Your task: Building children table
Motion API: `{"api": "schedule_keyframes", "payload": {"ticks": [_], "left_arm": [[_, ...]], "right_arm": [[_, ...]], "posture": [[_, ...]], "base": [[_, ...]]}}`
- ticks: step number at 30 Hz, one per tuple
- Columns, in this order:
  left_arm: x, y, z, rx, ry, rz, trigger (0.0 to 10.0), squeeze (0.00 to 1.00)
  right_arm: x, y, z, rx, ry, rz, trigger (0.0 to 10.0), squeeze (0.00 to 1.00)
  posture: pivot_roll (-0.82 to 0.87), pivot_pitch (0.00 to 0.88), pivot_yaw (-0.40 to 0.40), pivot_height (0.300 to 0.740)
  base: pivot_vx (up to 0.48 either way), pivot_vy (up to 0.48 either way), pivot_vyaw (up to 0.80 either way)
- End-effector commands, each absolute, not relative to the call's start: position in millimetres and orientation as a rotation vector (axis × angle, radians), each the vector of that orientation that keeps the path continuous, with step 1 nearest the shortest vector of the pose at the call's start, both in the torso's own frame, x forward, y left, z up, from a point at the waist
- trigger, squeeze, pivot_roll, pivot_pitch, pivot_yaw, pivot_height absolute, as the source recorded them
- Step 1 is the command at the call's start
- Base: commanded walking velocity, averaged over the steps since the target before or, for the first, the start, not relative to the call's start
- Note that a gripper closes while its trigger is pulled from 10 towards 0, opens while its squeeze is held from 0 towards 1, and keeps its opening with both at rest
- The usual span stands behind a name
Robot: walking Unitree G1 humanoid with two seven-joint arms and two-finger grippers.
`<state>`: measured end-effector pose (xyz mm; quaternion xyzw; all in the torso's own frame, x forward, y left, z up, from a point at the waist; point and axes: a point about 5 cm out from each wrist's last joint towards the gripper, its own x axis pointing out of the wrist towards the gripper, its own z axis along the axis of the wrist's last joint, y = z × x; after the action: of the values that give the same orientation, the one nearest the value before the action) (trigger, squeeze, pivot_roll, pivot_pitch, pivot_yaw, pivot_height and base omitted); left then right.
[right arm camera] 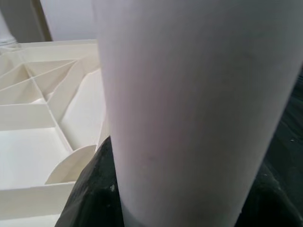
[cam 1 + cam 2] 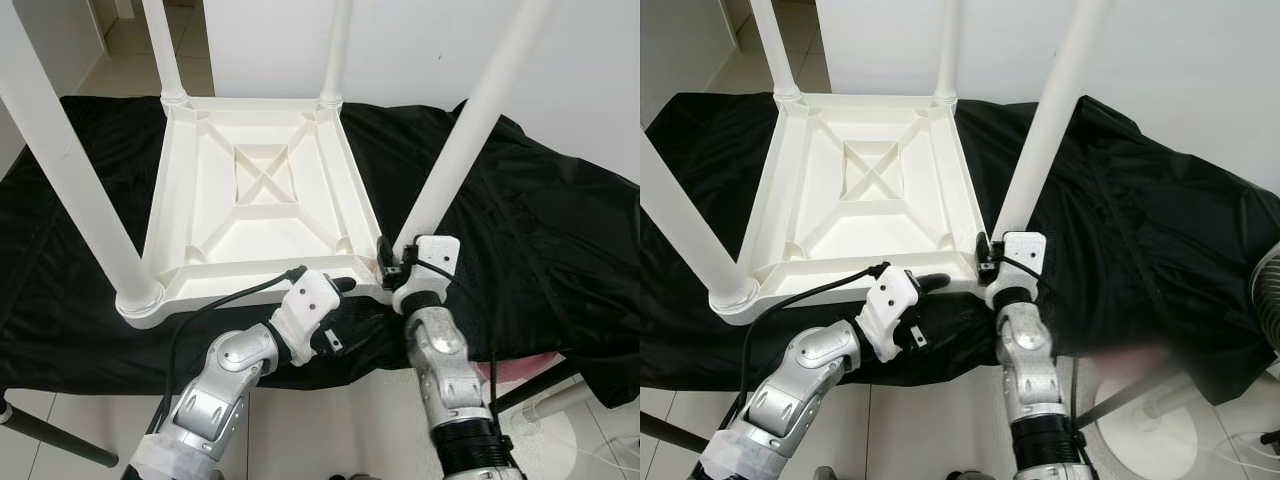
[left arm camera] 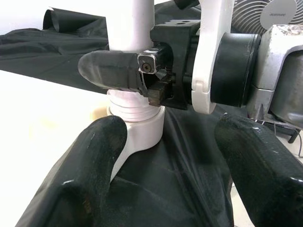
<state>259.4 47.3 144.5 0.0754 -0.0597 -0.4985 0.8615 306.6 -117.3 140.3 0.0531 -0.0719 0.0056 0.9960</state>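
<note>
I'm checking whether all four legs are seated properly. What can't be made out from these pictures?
- Tops of all four legs: cut off by the upper edge in both eye views.
- Joint of the near right leg: hidden by the right gripper in the eye views; its thread depth cannot be told.
- Far leg sockets: too small to judge.
- Object under the black cloth at lower right: blurred.

A: What's in view besides the job?
B: Black cloth (image 2: 520,200) draped over the work surface, wrinkled, edges hanging off the near side.
A: Floor?
B: Light tiled floor (image 2: 330,420) below. White wall (image 2: 420,50) behind.
A: Anything on the right?
B: White fan (image 2: 1265,290) at the right edge, grille partly cut off. A round white base (image 2: 1150,425) sits on the floor near it. Pink blurred thing (image 2: 515,372) under the cloth edge, can't identify.
</note>
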Motion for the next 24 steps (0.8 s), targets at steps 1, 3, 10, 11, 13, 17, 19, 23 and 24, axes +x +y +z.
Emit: {"api": "schedule_keyframes", "payload": {"ticks": [1,3,10,11,13,17,19,23,24], "left_arm": [[258,45,140,0.169,-0.113,-1.039,10.0,0.0],[258,44,140,0.167,-0.114,-1.039,10.0,0.0],[259,44,140,0.165,-0.115,-1.035,10.0,0.0],[259,44,140,0.165,-0.116,-1.034,10.0,0.0],[259,44,140,0.165,-0.117,-1.029,10.0,0.0],[258,45,140,0.166,-0.117,-1.026,10.0,0.0],[258,45,140,0.166,-0.117,-1.026,10.0,0.0],[258,45,140,0.165,-0.116,-1.026,10.0,0.0],[259,45,140,0.165,-0.116,-1.026,10.0,0.0]], "right_arm": [[301,-115,120,0.156,-0.045,-0.011,10.0,0.0],[299,-108,124,0.181,-0.061,0.03,10.0,0.0],[299,-114,128,0.169,-0.066,0.022,10.0,0.73],[299,-115,128,0.17,-0.064,0.021,10.0,0.73],[298,-115,130,0.174,-0.07,0.034,10.0,1.0],[293,-123,131,0.154,-0.091,0.086,10.0,1.0],[292,-125,131,0.15,-0.094,0.095,10.0,1.0],[286,-136,123,0.11,-0.096,0.144,10.0,1.0],[284,-139,121,0.103,-0.095,0.168,10.0,1.0]], "posture": [[-0.04,0.083,-0.058,0.74],[-0.05,0.083,-0.059,0.74],[-0.04,0.081,-0.066,0.74],[-0.04,0.081,-0.067,0.74],[-0.04,0.081,-0.067,0.74],[-0.04,0.08,-0.07,0.74],[-0.04,0.08,-0.07,0.74],[-0.04,0.08,-0.068,0.74],[-0.04,0.083,-0.067,0.74]], "base": [[0.0,0.0,0.0],[0.0,0.0,0.0],[0.0,0.0,0.0],[0.0,0.0,0.0],[0.0,0.0,0.0],[0.0,0.0,0.0],[0.0,0.0,0.0],[0.0,0.0,0.0],[0.0,0.0,0.0]]}}
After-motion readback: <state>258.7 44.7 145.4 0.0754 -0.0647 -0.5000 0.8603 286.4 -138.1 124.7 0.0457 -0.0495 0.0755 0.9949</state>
